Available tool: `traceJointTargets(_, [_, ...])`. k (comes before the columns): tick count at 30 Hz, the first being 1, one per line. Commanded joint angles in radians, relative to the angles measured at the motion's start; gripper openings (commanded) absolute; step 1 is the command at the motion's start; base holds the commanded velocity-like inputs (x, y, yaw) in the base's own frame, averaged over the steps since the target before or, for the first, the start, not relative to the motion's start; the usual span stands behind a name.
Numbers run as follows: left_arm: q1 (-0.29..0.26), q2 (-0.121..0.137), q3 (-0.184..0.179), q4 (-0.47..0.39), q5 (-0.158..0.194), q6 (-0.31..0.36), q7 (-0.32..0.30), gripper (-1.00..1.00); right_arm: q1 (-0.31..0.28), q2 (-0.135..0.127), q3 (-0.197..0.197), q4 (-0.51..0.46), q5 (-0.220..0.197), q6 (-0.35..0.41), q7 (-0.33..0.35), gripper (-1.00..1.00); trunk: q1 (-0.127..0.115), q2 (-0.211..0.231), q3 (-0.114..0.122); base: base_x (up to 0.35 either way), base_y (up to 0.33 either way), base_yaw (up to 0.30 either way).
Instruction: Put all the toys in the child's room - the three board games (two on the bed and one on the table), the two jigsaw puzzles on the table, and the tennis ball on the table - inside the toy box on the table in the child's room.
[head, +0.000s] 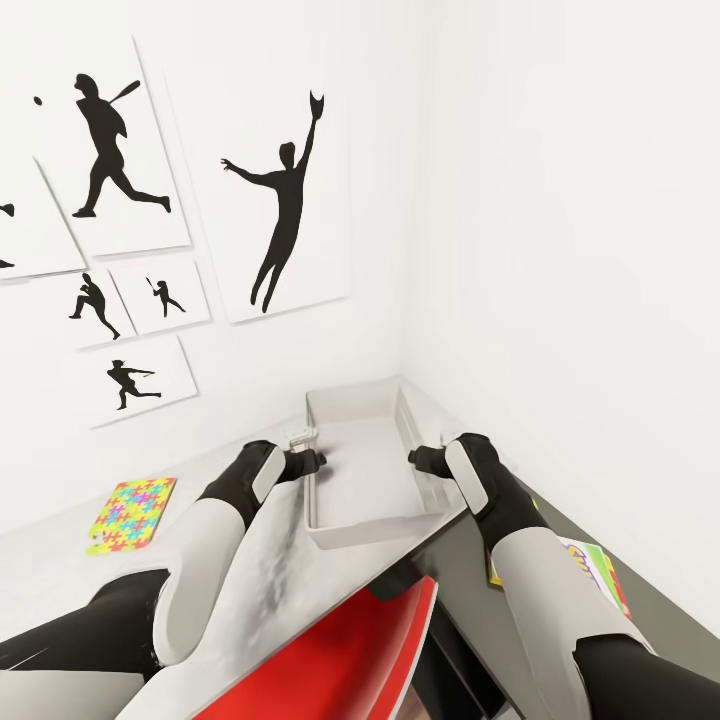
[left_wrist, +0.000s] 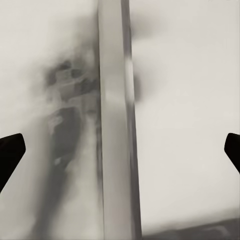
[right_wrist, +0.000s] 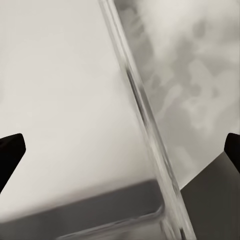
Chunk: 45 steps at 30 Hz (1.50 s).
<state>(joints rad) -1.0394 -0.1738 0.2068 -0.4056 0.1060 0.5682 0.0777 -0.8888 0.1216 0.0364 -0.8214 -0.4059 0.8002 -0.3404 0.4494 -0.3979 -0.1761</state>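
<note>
Black fingertips (left_wrist: 11, 152) of the left gripper (head: 312, 459) stand wide apart in the left wrist view, one at each side edge, with the long wall of the toy box (left_wrist: 114, 120) running straight between them; nothing is pinched. The right gripper (head: 420, 458) reads the same in its own wrist view: dark fingertips (right_wrist: 10, 152) spread to the two edges, the opposite wall of the bin and one of its corners lying between, not clamped. From the head camera both grippers sit just beside the grey toy box (head: 415, 432), one at each long side, at rim height. Whether any pad touches the wall, I cannot tell.

The bin stands on the pale grey table (head: 60, 570), pushed toward the corner of the white walls, and its floor looks bare: no toy lies inside as far as this view reaches. One jigsaw puzzle (head: 131, 515) rests flat on the table well to the left of the box. A board game (head: 600, 570), partly hidden behind the right forearm, lies lower down beside the table's right edge. A red seat (head: 370, 650) shows below the table's near edge.

By my judgement the task is barely begun: nothing boxed, every toy left to gather, and both grippers appear set to shift the bin itself.
</note>
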Motion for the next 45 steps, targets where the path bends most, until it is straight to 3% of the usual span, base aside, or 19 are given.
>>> traceJointTargets(1, [-0.001,-0.001,0.002,-0.001,0.011,0.002,0.008,1.00,-0.001,0.000,0.003,-0.002,-0.010,0.002,-0.010,1.00,0.001,-0.002,-0.002,0.000,0.000,0.000])
traceJointTargets(8, [-0.001,-0.001,0.002,0.017,0.011,-0.007,0.008,1.00,0.000,-0.002,0.005,-0.003,-0.010,0.003,-0.011,1.00,0.001,-0.002,-0.002,0.000,0.000,0.000])
traceJointTargets(19, [-0.001,-0.001,0.002,0.117,0.009,-0.081,0.007,1.00,0.002,-0.010,0.008,-0.001,-0.009,0.004,-0.010,1.00,0.001,-0.002,-0.002,0.000,0.000,0.000])
traceJointTargets(45, [-0.001,-0.001,0.002,0.126,0.012,-0.060,0.000,1.00,0.002,-0.002,0.005,0.002,-0.008,0.008,-0.012,1.00,0.001,-0.002,-0.002,0.000,0.000,0.000])
